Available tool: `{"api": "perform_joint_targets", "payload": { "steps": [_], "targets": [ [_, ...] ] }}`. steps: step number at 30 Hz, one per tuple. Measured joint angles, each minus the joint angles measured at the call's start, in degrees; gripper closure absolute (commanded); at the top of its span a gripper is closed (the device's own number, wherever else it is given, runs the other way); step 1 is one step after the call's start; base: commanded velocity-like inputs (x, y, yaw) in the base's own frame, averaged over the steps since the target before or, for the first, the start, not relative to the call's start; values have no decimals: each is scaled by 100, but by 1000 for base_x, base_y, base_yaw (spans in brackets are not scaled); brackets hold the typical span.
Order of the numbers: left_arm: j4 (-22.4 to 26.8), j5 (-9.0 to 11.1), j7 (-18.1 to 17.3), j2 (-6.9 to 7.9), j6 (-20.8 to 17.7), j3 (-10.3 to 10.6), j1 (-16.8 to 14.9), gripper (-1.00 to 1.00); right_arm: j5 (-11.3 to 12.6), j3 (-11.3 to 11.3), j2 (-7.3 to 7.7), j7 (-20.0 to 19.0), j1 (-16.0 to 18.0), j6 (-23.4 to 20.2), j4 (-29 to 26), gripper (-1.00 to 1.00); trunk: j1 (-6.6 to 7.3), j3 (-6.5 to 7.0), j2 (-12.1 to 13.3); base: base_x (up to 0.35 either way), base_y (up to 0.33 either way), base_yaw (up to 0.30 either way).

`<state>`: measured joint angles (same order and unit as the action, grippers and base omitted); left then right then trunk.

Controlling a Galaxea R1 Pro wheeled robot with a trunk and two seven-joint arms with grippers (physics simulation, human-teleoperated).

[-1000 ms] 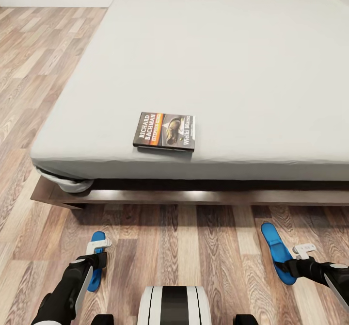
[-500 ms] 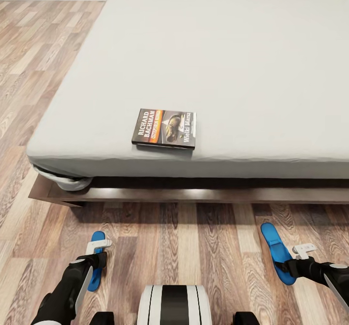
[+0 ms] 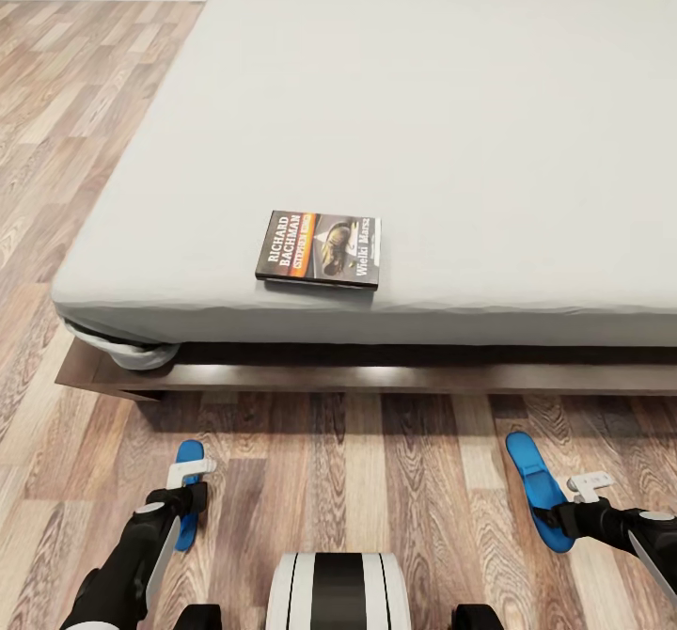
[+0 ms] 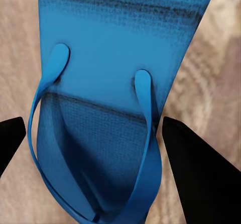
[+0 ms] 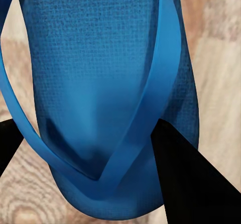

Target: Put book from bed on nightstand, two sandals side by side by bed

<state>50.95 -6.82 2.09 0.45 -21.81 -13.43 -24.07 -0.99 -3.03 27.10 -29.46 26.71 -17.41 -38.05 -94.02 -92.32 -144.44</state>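
The book [image 3: 319, 250] is laid near the bed's [image 3: 423, 122] foot edge, long axis along that edge. Each sandal [image 3: 538, 487] [image 3: 187, 510] is held off the floor in a gripper, heel bedward.

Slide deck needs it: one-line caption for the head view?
Book lies on the bed; a blue sandal held in each gripper.

A bright blue sandal [image 4: 113, 118] is held above the light wood-plank floor [image 4: 216, 73], its thong straps arching over the sole. The left gripper [image 4: 93, 148] holds it, one dark finger on each side.
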Motion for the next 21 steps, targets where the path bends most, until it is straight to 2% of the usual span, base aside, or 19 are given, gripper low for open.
{"api": "perform_joint_targets", "payload": {
  "steps": [3,11,21],
  "targets": [
    [-14,4,0,0,-1,0,0,100,0,0,0,0,0,0,0,100,0,0,0,0,0,0],
    [-24,6,0,0,-4,0,0,100,-3,1,0,0,-1,0,0,100,-21,-177,-10,0,0,0],
    [-24,-3,0,0,-3,0,0,100,-3,6,0,0,-1,0,1,100,-23,-199,-12,0,0,0]
  ]
}}
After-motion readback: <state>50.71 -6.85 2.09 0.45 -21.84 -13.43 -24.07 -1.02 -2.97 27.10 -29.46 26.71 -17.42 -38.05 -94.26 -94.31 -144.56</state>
